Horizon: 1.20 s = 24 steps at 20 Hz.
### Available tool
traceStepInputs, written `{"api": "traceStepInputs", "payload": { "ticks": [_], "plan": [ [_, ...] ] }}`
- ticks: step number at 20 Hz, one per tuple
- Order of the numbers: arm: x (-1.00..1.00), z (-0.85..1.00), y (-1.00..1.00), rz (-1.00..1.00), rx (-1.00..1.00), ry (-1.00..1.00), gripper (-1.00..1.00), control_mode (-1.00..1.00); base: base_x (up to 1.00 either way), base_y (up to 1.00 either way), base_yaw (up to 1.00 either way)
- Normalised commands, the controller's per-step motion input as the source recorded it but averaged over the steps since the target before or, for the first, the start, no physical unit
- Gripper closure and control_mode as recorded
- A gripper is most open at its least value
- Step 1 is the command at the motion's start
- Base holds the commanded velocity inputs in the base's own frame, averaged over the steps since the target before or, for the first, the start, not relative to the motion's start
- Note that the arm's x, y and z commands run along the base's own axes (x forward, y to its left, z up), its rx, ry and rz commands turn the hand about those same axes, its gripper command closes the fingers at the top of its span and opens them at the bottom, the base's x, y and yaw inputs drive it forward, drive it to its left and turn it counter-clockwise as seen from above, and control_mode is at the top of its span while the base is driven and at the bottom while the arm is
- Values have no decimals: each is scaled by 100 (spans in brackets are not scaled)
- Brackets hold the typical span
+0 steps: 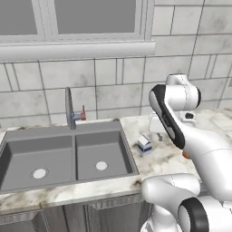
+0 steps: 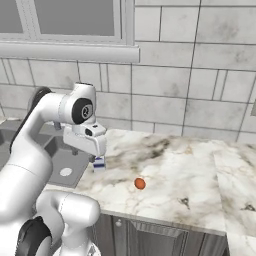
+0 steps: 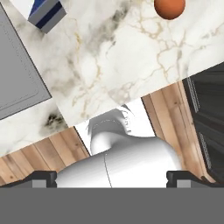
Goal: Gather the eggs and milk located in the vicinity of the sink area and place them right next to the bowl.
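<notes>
No writing or brand reads on anything here. The milk point(image 1: 144, 145) shows a white top and a blue lower part with a pale band, but any print on it is too small and blurred to make out.

My gripper point(image 3: 112, 178) hangs above the worktop point(image 2: 170, 170), its fingers set wide apart with nothing between them. In the hand view just the two dark fingertips point(image 3: 41, 178) show at the bottom corners. In the base views the grey fingertips show below my hand.

The milk stands on the worktop just beside the sink point(image 1: 68, 154), off its right basin. In the right base view my hand hides its top, leaving the blue lower part point(image 2: 99, 164). In the hand view the carton point(image 3: 46, 13) is cut off by the upper edge.

The egg point(image 2: 140, 184) lies on bare marble, farther from the sink than the milk and nearer the worktop's front edge, well apart from the carton. In the left base view my arm hides nearly all of it, and a small orange sliver point(image 1: 185, 155) peeks out. In the hand view it is cut by the top edge point(image 3: 169, 8).

The tap point(image 1: 70, 108) with its red lever stands behind the sink, between the basins.
</notes>
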Motion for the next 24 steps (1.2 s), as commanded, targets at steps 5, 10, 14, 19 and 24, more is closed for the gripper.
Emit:
{"api": "traceStepInputs", "payload": {
  "ticks": [5, 10, 14, 19, 24],
  "plan": [
    [10, 0, 0, 1, 0, 3, -100, -100, 4, 0, 0],
    [23, 15, -6, 14, -4, 0, -100, -100, 0, 0, 0],
    [28, -2, 3, 18, -6, -2, -100, -100, 0, 0, 0],
    [42, -15, 10, 0, 1, -11, -100, -100, 0, 0, 0],
    [38, -33, 9, 2, 10, -12, -100, -100, 0, 0, 0]
  ]
}}
